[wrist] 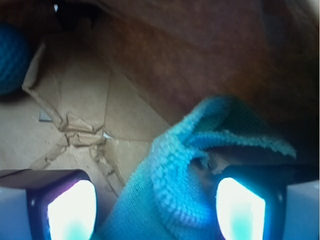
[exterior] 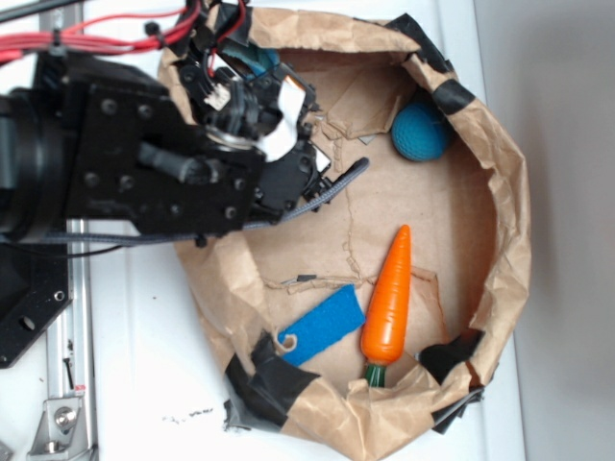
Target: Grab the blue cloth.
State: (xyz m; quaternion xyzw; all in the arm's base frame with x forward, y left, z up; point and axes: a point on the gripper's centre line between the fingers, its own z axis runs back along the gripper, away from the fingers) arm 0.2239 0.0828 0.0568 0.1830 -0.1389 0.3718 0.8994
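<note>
Blue cloth (wrist: 185, 185) lies between the two fingers of the gripper (wrist: 156, 205), nearer the right-hand pad (wrist: 240, 207) than the left one. Its long axis runs from low between the pads up and away toward the paper wall of the brown paper basket (exterior: 500, 230), ending in a raised fold beyond the right fingertip. The fingers stand apart with cloth in the gap, not yet pressed on it, so the coming move looks like a plain closing, perhaps after a slight drop. In the exterior view the black arm (exterior: 115, 154) covers the gripper, and only a sliver of aqua fabric shows at its top edge. How far the cloth reaches beneath the pads is cut off. Well away from the fingers sit the orange carrot (exterior: 389, 298), the flat royal-blue piece (exterior: 322, 325) and the teal ball (exterior: 420, 130).
</note>
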